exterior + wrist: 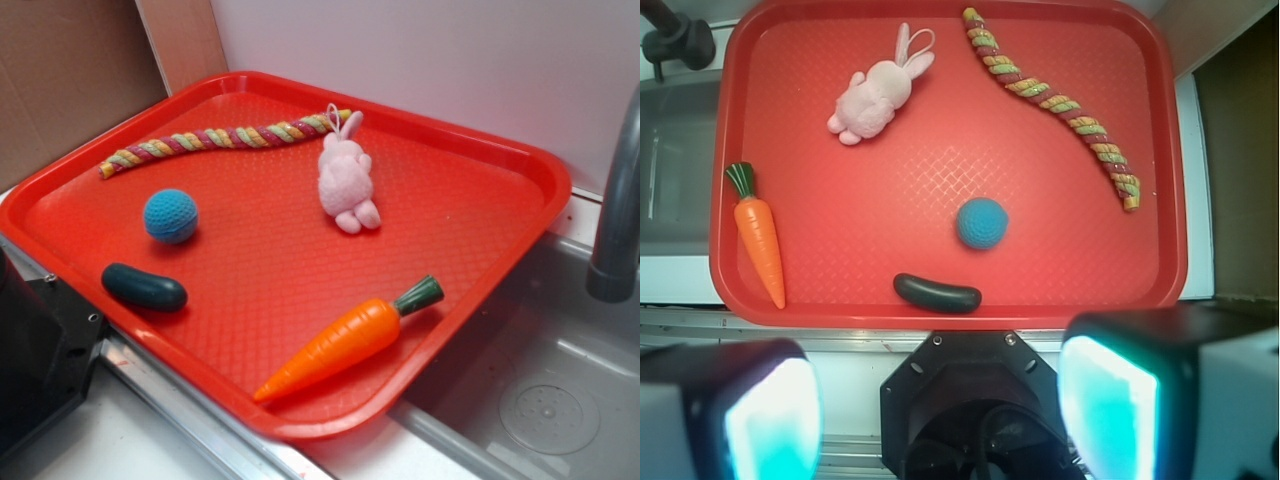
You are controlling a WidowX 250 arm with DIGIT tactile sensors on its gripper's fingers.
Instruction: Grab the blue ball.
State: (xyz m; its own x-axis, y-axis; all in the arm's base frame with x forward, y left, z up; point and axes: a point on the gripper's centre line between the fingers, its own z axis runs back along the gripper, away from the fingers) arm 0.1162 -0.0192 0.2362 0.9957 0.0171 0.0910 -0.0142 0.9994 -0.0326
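Observation:
The blue ball [170,215], round and knitted, rests on the left half of the red tray [520,160]. From the wrist view the blue ball [982,223] lies on the tray [890,200] just beyond a dark teal cucumber toy [937,293]. My gripper [940,420] hangs well above and short of the tray's near rim, over the black robot base [970,400]. It is open, its two fingers [1110,415] wide apart with nothing between them. The gripper does not show in the exterior view.
On the tray also lie a pink bunny [346,178], an orange carrot [345,340], a braided rope [220,138] and the cucumber toy [145,287]. A steel sink [540,400] with a grey faucet [615,220] is to the right. Cardboard [70,70] stands behind.

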